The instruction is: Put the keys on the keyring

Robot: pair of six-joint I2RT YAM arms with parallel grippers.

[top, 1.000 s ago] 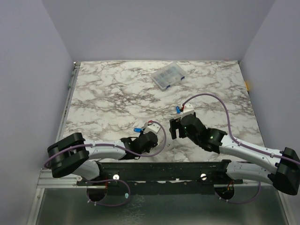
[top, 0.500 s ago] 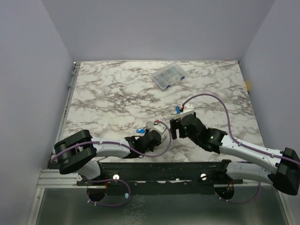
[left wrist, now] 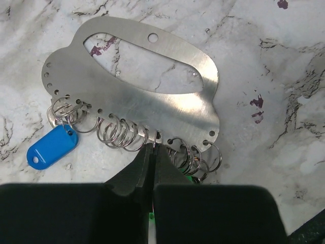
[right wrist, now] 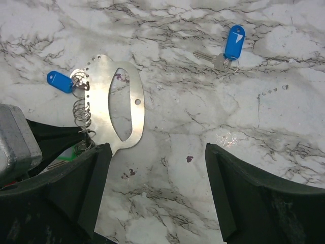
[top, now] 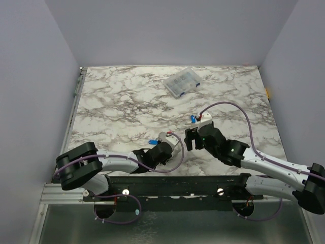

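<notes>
You have one keyring (left wrist: 167, 109) on the marble table (right wrist: 264, 127), lying between the two grippers. It is a flat plate of brushed steel with rounded corners, one long oval slot cut through it and a row of small holes along one edge. Thin wire rings hang from those holes in three bunches; they overlap too much to count.

You can see three keys. One blue tag (left wrist: 52, 148), smooth plastic and oblong, sits on the bunch of rings at the end of the plate. A second blue key (right wrist: 231, 47) lies loose on the marble, well apart from the plate, its tag joined to a short metal blade by a small ring. Of the green key (right wrist: 80, 150) only a sliver of bright plastic shows, just beside the ringed edge and mostly hidden under the left gripper (left wrist: 154, 148).

Your left gripper has its two black fingers pressed tight together, tips touching the plate's ringed edge; whether a ring is caught between them you cannot tell. Your right gripper (right wrist: 157, 147) hangs above the marble beside the plate, fingers spread wide, holding nothing.

One clear plastic box (top: 182, 82) lies at the far side.
</notes>
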